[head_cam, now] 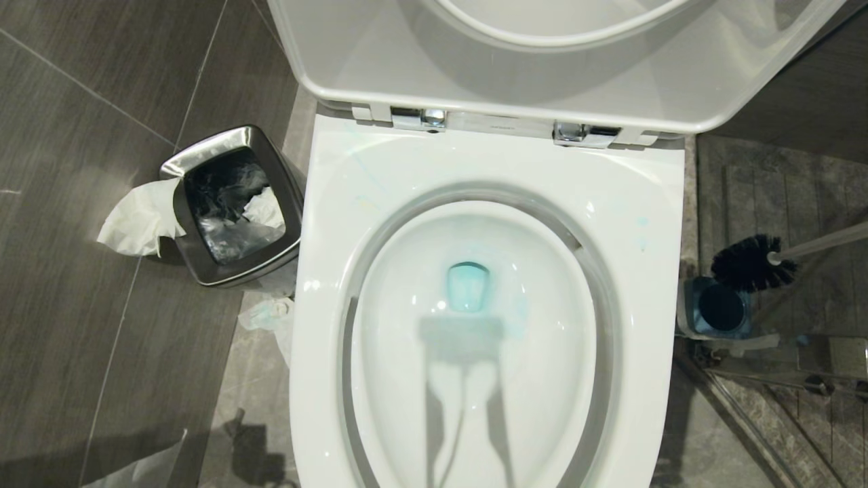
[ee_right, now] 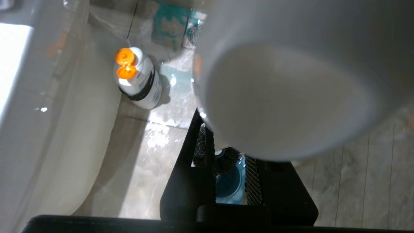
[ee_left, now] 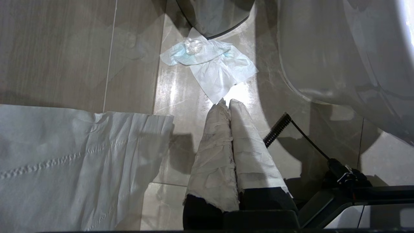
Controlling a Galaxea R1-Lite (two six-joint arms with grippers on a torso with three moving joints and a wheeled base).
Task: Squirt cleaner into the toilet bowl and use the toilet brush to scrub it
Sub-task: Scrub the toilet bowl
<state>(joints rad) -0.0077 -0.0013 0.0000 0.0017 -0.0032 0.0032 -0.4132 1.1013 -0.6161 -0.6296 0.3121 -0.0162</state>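
1. The white-handled toilet brush [head_cam: 754, 262] with a bushy black bristle head hangs in the air just above its square blue-topped holder [head_cam: 720, 308], to the right of the toilet.
2. The right gripper [ee_right: 226, 158] is clamped on the brush handle.
3. The glossy white ceramic toilet bowl [head_cam: 475, 169] holds teal-blue cleaner [head_cam: 467, 286] in its water.
4. The left gripper [ee_left: 226, 103], fingers pressed together, hangs over the tiled floor [ee_left: 58, 48].
5. A steel waste bin [head_cam: 234, 203] stands left of the bowl.
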